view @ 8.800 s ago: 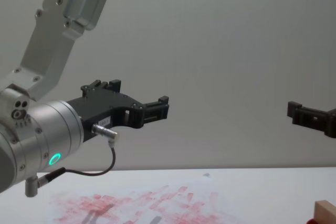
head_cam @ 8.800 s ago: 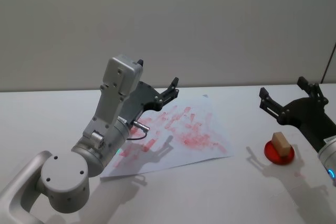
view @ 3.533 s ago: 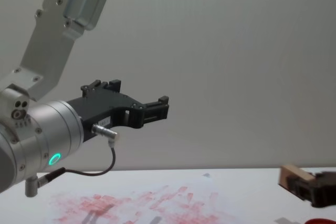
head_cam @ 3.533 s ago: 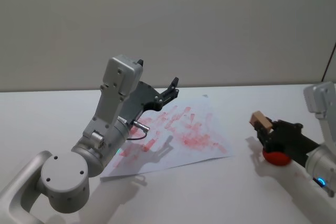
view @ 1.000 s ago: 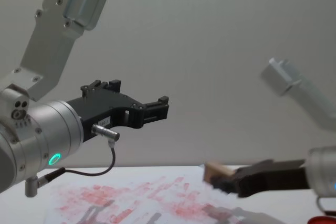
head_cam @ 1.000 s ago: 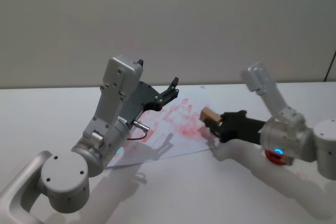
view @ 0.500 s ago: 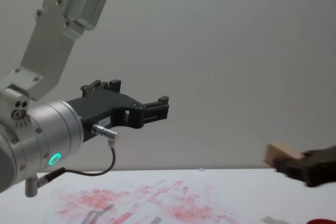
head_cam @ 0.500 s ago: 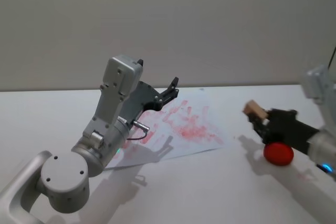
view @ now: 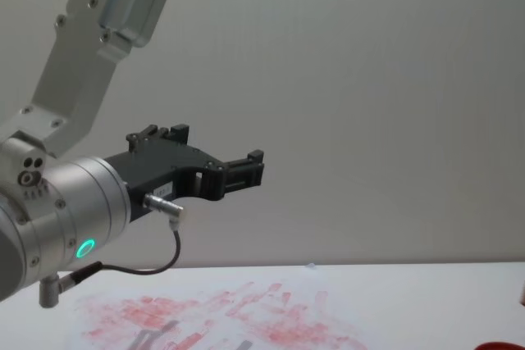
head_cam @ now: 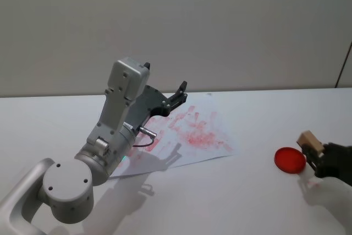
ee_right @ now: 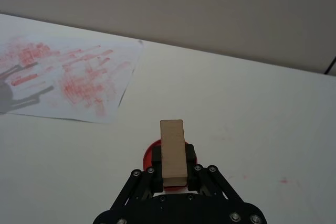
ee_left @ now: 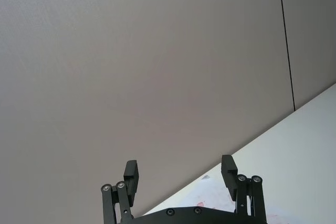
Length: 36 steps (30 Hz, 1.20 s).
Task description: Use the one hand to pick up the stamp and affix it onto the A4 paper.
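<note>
While right hand (ee_right: 173, 182) grips stamp (ee_right: 172, 153), ink pad (head_cam: 290, 159) sits beside.

You see a white tabletop (head_cam: 220, 202) under a plain grey-beige wall (head_cam: 220, 26). At centre of the head view lies the A4 paper (head_cam: 190, 133), white and smeared with red-pink streaks and blotches. At lower right sits a flat, bright red ink pad (head_cam: 290, 159), round and unmarked. Beside it the stamp (head_cam: 310, 141) is pale tan wood, held in the black right gripper (head_cam: 317, 155). At left, the left gripper (head_cam: 175, 98) is black on a silver arm with a teal light (view: 84, 248).
</note>
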Each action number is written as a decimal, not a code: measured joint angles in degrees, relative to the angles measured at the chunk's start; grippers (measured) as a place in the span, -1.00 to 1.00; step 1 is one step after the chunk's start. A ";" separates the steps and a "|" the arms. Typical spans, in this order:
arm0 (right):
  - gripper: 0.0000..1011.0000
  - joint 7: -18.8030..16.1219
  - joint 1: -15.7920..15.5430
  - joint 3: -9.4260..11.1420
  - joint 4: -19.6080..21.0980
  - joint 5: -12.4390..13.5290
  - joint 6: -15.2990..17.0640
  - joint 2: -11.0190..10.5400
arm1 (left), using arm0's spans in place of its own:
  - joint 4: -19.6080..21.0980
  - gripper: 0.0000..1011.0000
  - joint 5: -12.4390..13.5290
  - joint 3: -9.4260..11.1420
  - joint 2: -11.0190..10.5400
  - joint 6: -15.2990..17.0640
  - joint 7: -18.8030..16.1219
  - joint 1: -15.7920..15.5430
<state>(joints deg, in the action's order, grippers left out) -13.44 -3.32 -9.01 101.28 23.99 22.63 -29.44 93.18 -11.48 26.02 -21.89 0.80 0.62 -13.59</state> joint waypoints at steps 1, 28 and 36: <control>-0.57 0.24 -0.17 0.11 0.07 0.54 0.29 -0.12 | 0.00 0.98 0.00 0.00 0.00 0.00 0.00 0.00; -0.57 -5.03 7.27 -0.77 -7.97 1.31 7.88 1.01 | 0.00 0.98 0.00 0.00 0.00 0.00 0.00 0.00; -0.57 -8.53 11.03 -2.21 -10.66 -1.79 8.47 2.35 | 0.00 0.98 0.00 0.00 0.00 0.00 0.00 0.00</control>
<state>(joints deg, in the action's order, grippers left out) -21.97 7.70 -11.22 90.62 22.19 31.10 -27.08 93.17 -11.48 26.02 -21.89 0.80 0.62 -13.59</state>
